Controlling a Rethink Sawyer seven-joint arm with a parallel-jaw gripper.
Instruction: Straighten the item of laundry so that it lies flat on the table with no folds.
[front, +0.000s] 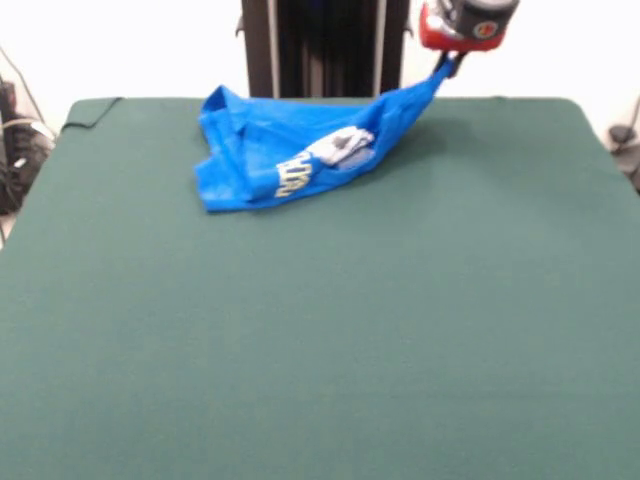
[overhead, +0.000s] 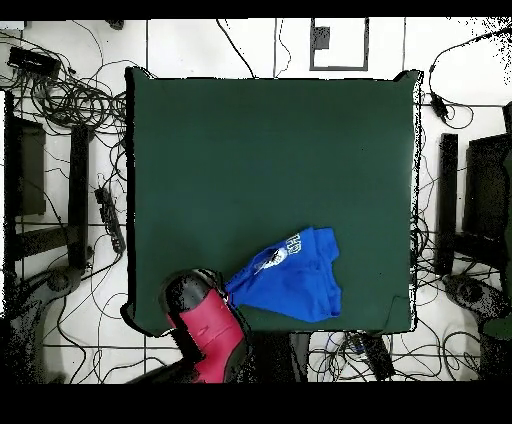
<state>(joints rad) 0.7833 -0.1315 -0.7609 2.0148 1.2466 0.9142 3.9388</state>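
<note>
The shirt (front: 285, 150) lay crumpled at the far side of the surface (front: 320, 340) in the front view, close to the robot's pedestal (front: 325, 45), with most of the green felt in front of it bare. It was bright blue, bunched into several folds, and its white graphic and pale block letters showed creased and partly hidden near its middle. One corner of the cloth was drawn out into a narrow, taut point that rose off the felt toward the upper right of the front view, where it met the tool (front: 447, 67) below the arm's red and black end. The tool was closed on that corner, pinching the shirt and holding the tip in the air, while the rest of the cloth rested on the felt. The left part of the shirt spread wider and lay lower, with an edge turned over on itself. In the overhead view the shirt (overhead: 292, 280) sat near the bottom edge of the surface (overhead: 270, 150), somewhat right of centre, tapering to the left toward the red arm (overhead: 210, 330), which covered the surface's lower left corner area. There the tool itself was hidden beneath the arm. Cables (overhead: 70, 100) lay tangled on the floor around the surface.
</note>
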